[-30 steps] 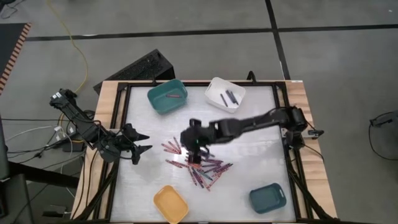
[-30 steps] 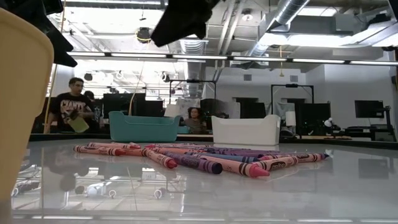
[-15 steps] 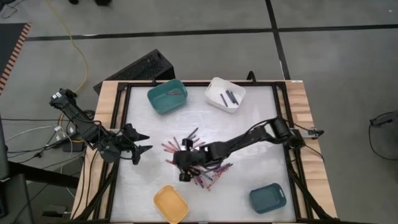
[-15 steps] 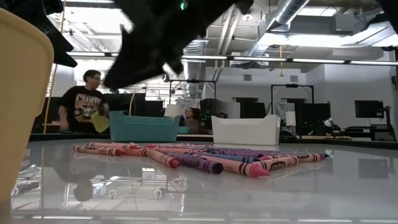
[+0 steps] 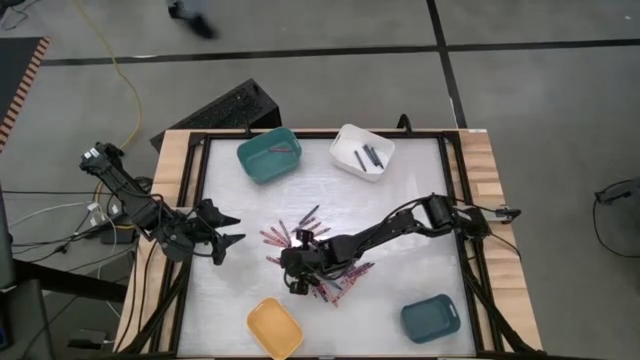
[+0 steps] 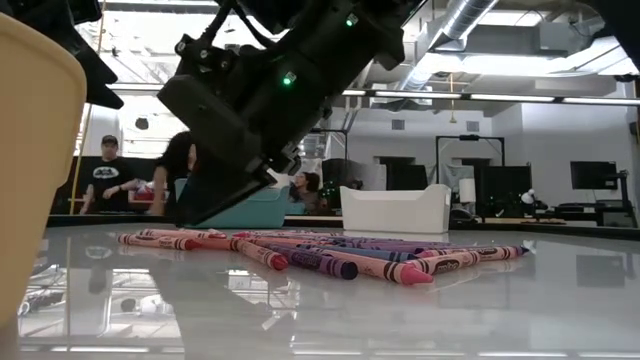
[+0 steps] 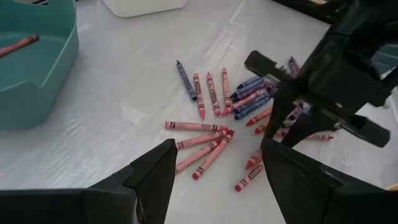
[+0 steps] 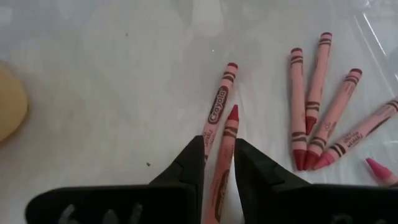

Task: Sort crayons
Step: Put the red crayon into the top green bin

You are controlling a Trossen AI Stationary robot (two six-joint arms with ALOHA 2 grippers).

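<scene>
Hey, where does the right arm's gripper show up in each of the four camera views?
High view: right gripper low over the near edge of the scattered wax crayons.
Low view: large dark body, upper centre.
Left wrist view: on the right, over the crayon pile.
Right wrist view: its own fingers straddle a red crayon.
Shared landmark: the crayon pile.

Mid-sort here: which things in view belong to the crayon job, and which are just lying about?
Job:
- loose crayons mid-table
- red crayon between the right claw fingers
- teal bin, white bin, each holding crayons
- yellow bin, second teal bin

Lying about:
- black box off the table
- yellow cable on the floor
</scene>
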